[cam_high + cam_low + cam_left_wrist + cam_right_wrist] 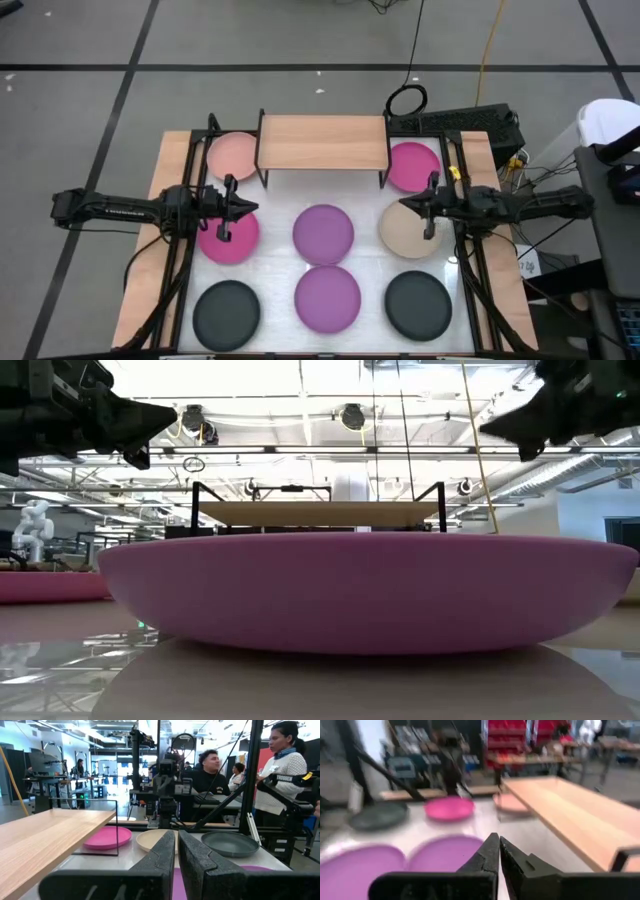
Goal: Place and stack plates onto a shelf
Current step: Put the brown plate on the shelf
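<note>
Eight round plates lie flat on the white table top. In the high view they are salmon pink (pixel 233 155), magenta (pixel 410 165), magenta (pixel 228 237), purple (pixel 323 230), purple (pixel 328 297), beige (pixel 408 232), black (pixel 226 312) and black (pixel 418 304). The light-wood shelf (pixel 322 142) stands on black legs at the far edge, with nothing on its board. My left gripper (pixel 250 208) hovers shut above the near-left magenta plate. My right gripper (pixel 405 203) hovers shut above the beige plate. Both point toward the table's middle, and both fingertip pairs show closed in the wrist views (pixel 176 845) (pixel 499 842).
Black frame rails (pixel 180 250) (pixel 468 255) run along the table's left and right sides. Cables and a dark box (pixel 470 125) sit beyond the far right corner. People (pixel 215 770) stand beyond the table's right side. The near purple plate (pixel 370 595) fills the low view.
</note>
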Motion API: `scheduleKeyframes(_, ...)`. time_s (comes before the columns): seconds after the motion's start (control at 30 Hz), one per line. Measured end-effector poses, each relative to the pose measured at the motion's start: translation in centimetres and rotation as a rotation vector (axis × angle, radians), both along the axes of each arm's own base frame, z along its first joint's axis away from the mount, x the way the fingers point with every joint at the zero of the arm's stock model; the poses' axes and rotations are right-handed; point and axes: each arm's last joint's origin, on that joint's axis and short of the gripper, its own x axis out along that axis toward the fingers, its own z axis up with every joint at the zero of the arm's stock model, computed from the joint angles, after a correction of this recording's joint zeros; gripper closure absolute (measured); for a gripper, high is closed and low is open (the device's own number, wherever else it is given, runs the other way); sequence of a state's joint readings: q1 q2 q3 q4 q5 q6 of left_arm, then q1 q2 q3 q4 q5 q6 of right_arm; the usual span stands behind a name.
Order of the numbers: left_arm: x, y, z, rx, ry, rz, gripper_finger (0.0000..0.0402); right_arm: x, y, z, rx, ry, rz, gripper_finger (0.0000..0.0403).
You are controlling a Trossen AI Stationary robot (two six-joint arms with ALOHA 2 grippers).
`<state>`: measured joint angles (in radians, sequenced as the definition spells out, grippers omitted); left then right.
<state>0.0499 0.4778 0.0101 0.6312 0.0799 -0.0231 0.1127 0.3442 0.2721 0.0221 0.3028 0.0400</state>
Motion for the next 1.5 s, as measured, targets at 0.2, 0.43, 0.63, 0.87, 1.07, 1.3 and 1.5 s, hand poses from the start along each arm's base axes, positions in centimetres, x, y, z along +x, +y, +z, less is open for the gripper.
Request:
scheduleKeyframes(0.2,0.0,0.0,0.0,0.000,-0.001,0.000,0.0376,1.3,0.0,-0.8,-0.030,0.116,-0.060,0.0403)
scheduleKeyframes(0.43,0.0,0.0,0.0,0.000,0.000,0.000,0.0376,1.8,-0.2,-1.5,-0.057,0.177,-0.134,0.0403)
scheduleKeyframes(0.63,0.0,0.0,0.0,0.000,0.000,0.000,0.0376,1.5,-0.5,-2.2,-0.091,0.250,-0.218,0.0395)
scheduleKeyframes(0.87,0.0,0.0,0.0,0.000,0.000,0.000,0.0376,1.2,-1.0,-2.8,-0.064,0.316,-0.261,0.0331)
scheduleKeyframes(1.07,0.0,0.0,0.0,0.000,0.000,0.000,0.0376,1.3,-0.7,-3.2,0.028,0.352,-0.105,0.0262)
scheduleKeyframes(1.3,0.0,0.0,0.0,0.000,0.000,0.000,0.0376,2.0,0.3,-4.3,0.134,0.445,0.092,0.0231)
scheduleKeyframes(1.5,0.0,0.0,0.0,0.000,0.000,0.000,0.0376,3.6,1.3,-2.8,0.124,0.466,0.146,0.0230)
